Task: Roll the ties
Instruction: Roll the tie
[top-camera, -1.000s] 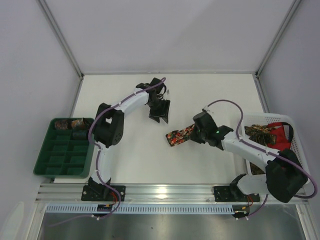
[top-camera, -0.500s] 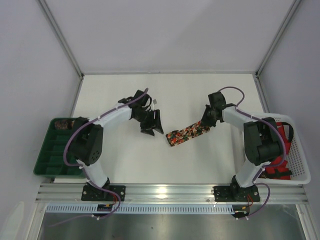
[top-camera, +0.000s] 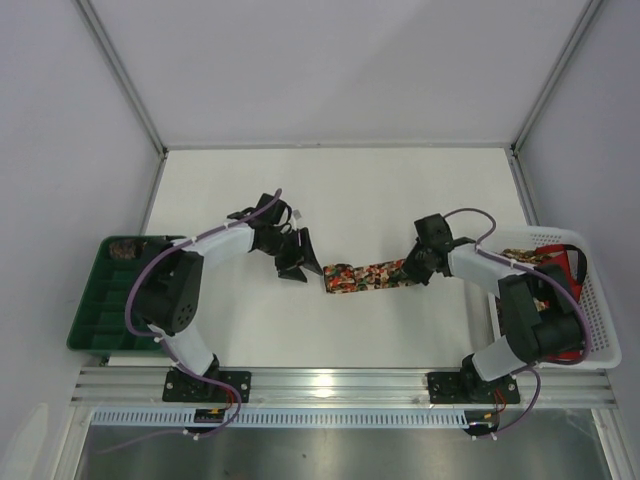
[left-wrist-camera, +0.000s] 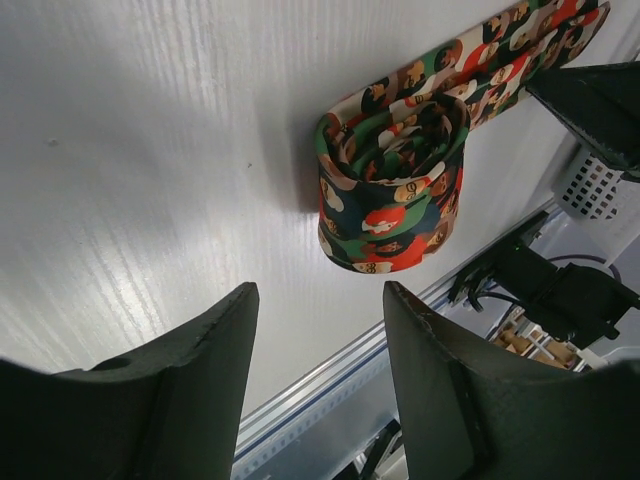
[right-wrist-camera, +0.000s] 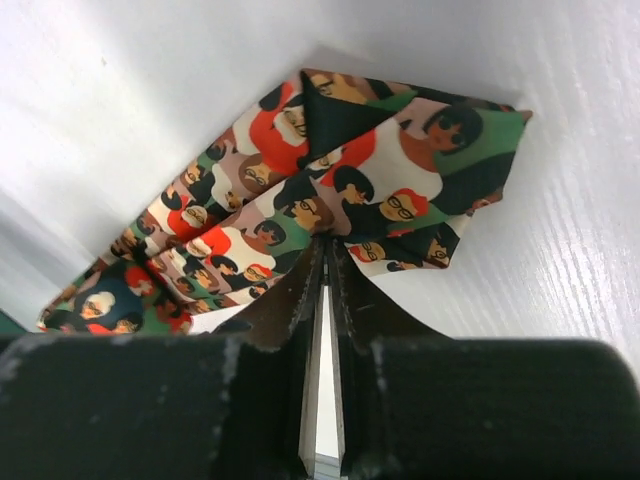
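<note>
One of the ties lies across the middle of the table, dark with red, green and cream faces. Its left end is rolled into a loose coil. My left gripper hovers just left of that coil, open, with nothing between its fingers. The coil sits ahead of the left gripper and apart from it. My right gripper is shut on the tie's right end. In the right wrist view the folded fabric bunches at the tips of the right gripper.
A green compartment tray stands at the left edge with a rolled tie in its far corner. A white basket at the right holds more ties. An aluminium rail runs along the near edge.
The right gripper has pulled the tie's end out to the right, so the tie lies longer and flatter. The left gripper has moved toward the near edge to beside the rolled end.
</note>
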